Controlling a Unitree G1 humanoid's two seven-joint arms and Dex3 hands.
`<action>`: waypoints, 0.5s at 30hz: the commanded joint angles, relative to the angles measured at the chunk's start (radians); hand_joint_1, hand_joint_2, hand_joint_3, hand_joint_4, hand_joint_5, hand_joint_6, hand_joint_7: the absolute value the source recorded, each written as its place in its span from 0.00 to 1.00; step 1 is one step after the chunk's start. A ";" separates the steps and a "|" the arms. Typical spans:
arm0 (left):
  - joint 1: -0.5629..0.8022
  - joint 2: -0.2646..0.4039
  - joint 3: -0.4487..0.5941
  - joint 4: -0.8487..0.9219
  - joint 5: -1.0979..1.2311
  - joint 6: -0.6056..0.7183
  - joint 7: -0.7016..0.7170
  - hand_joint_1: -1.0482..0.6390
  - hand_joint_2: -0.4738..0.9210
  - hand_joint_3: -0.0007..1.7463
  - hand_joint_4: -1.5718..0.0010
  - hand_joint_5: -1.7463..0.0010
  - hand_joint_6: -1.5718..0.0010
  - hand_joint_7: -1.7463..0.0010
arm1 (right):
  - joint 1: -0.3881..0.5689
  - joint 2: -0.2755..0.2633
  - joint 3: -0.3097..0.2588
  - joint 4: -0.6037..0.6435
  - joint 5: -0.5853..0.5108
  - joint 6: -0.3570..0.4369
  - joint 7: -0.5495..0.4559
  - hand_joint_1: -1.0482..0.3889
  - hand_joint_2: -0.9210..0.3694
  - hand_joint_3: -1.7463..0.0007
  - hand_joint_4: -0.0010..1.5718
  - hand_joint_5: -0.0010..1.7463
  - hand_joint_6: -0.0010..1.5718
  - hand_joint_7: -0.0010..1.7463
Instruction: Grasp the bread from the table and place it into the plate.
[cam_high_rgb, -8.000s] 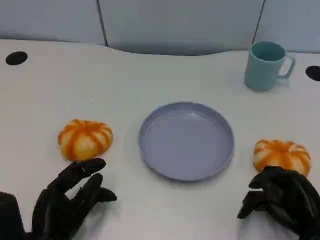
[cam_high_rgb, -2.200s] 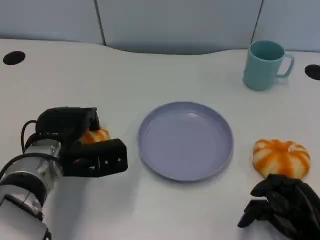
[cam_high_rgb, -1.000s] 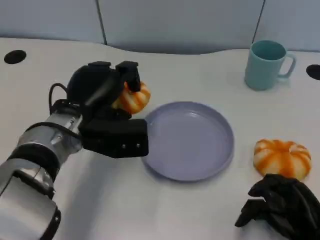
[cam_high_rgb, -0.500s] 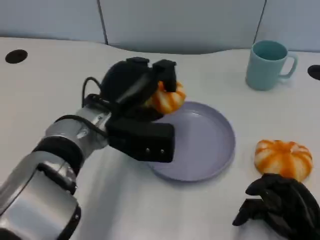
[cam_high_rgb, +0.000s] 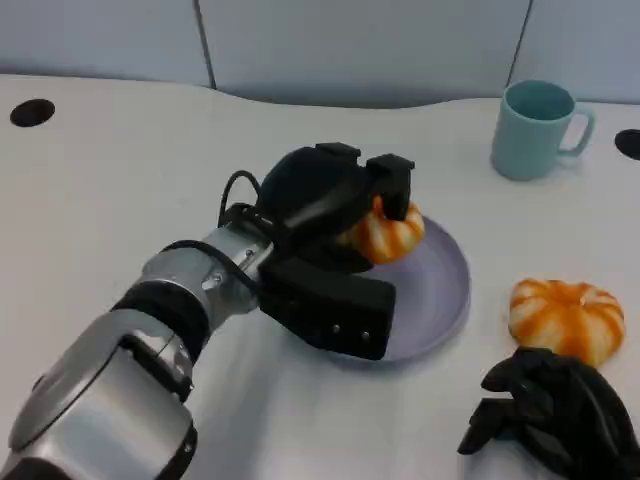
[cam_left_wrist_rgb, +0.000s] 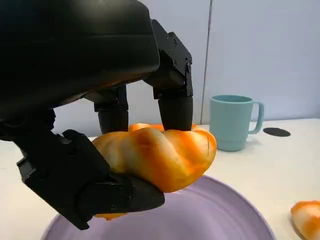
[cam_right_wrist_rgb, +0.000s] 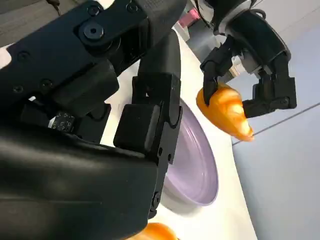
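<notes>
Bread (cam_high_rgb: 388, 234) gripped by left hand (cam_high_rgb: 335, 200), above plate (cam_high_rgb: 440, 300)

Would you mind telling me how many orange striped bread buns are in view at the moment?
2. One orange striped bread bun is held by the left hand above the round lilac plate; the other bun lies on the table beside the right hand.

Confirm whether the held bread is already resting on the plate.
No, the left hand holds the bread in the air above the plate.
</notes>
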 joint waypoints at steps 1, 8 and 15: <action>-0.013 -0.007 -0.015 0.005 0.007 0.007 -0.033 0.46 0.81 0.41 0.42 0.00 0.55 0.11 | 0.005 -0.007 -0.001 -0.009 0.001 -0.010 0.003 0.04 0.20 1.00 0.92 0.39 0.94 0.22; -0.004 -0.010 -0.015 0.010 -0.010 -0.011 -0.087 0.47 0.85 0.42 0.48 0.01 0.50 0.21 | 0.007 -0.001 0.005 -0.022 -0.003 0.001 -0.013 0.04 0.21 1.00 0.92 0.39 0.94 0.23; -0.001 -0.011 0.002 0.016 -0.031 0.001 -0.184 0.47 0.90 0.37 0.56 0.13 0.53 0.29 | 0.011 0.005 0.011 -0.021 -0.002 -0.013 -0.005 0.04 0.20 1.00 0.91 0.39 0.94 0.23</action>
